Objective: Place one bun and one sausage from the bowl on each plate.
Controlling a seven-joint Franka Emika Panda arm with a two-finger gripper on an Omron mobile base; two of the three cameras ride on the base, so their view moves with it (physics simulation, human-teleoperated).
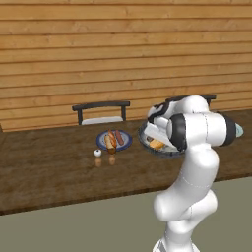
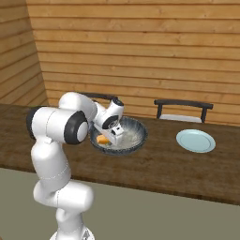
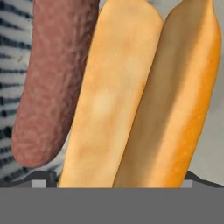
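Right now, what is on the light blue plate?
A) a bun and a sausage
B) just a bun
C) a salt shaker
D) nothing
D: in the right base view the light blue plate lies bare on the table, to the right of the bowl.

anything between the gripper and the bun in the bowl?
Nothing visible. The open gripper sits low in the large grey-blue streaked bowl, right over the split golden bun; the brown sausage lies alongside, not across it.
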